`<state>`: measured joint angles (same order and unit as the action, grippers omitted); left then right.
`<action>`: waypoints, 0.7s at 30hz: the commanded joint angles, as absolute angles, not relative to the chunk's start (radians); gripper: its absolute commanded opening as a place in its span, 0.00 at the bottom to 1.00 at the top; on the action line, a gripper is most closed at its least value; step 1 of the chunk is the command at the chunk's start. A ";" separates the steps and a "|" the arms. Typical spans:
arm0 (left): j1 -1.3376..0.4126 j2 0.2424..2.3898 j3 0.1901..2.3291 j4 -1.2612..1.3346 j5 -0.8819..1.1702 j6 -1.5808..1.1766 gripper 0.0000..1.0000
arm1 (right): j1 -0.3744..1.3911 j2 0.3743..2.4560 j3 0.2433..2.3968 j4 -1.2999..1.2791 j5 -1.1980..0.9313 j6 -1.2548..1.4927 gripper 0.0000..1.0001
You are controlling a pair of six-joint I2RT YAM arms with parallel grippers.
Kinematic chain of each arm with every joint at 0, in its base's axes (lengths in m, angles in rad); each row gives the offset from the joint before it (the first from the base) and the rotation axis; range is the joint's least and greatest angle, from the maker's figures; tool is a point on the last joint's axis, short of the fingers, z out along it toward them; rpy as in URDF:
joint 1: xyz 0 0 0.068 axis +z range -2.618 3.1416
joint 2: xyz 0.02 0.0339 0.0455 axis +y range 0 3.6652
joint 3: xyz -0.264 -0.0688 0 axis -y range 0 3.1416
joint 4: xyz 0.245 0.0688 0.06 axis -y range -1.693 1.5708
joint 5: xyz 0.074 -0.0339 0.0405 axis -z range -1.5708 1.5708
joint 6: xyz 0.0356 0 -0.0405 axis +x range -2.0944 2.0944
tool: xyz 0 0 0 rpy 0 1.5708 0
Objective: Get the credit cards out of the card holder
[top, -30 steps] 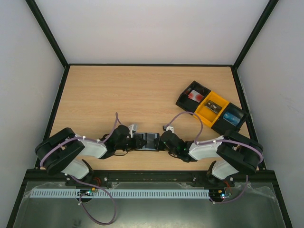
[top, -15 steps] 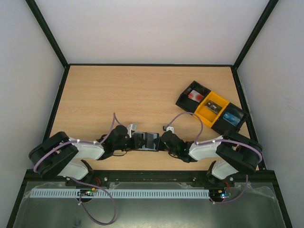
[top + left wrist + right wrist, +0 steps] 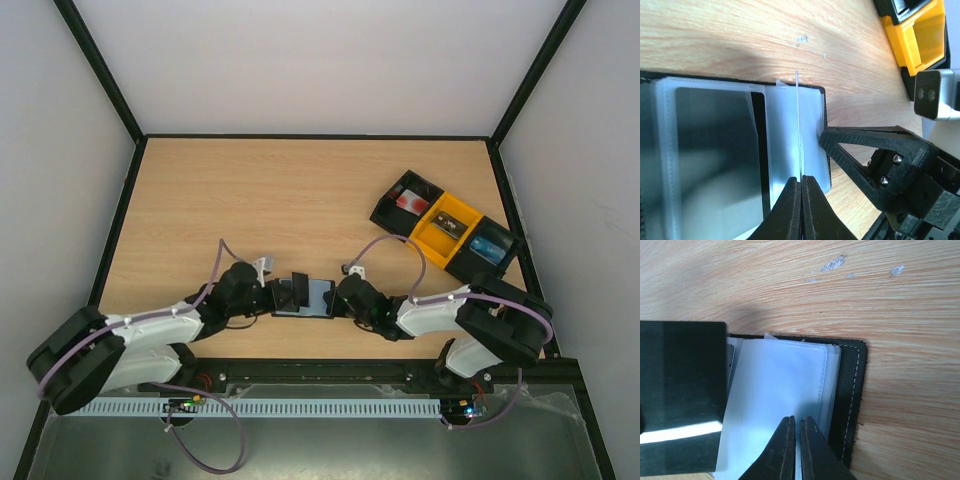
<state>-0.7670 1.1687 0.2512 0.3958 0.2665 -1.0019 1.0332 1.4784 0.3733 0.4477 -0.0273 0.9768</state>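
The black card holder [image 3: 318, 297] lies open near the table's front edge, between both grippers. My left gripper [image 3: 276, 297] is shut on a thin pale credit card [image 3: 798, 130], which I see edge-on, standing up from the holder's pale panels [image 3: 811, 135]. My right gripper [image 3: 338, 298] is shut on the holder's pale blue-grey inner panel [image 3: 780, 390], pressing it from the opposite side. The holder's stitched black cover [image 3: 852, 400] shows at the right. A dark glossy panel [image 3: 682, 395] covers its left part. The right gripper's fingers [image 3: 865, 150] show in the left wrist view.
A long black-and-yellow three-compartment tray [image 3: 445, 232] stands at the back right, holding a small red-and-white object [image 3: 408, 201] and a small blue object [image 3: 488, 245]. Its yellow part [image 3: 920, 35] shows in the left wrist view. Black frame rails edge the table.
My left arm has stretched out low and its gripper has drawn left and slightly back. The holder has stayed in place, showing more pale panel. The right arm has barely moved.
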 commanded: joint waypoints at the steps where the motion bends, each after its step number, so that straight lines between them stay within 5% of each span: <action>1: -0.745 1.069 0.249 0.272 0.218 -0.972 0.03 | 1.032 1.473 0.408 0.257 -0.004 0.930 0.07; 13: -0.625 0.827 0.279 0.111 0.293 -0.968 0.03 | 1.077 1.315 0.539 0.173 0.066 0.702 0.16; 21: -0.495 0.717 0.334 0.008 0.447 -1.013 0.03 | 1.139 1.244 0.517 0.367 0.160 0.346 0.21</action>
<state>-0.5400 0.7612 0.2737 0.0990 0.3492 -0.9867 1.1175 1.2850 0.5350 0.2401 0.0986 0.5873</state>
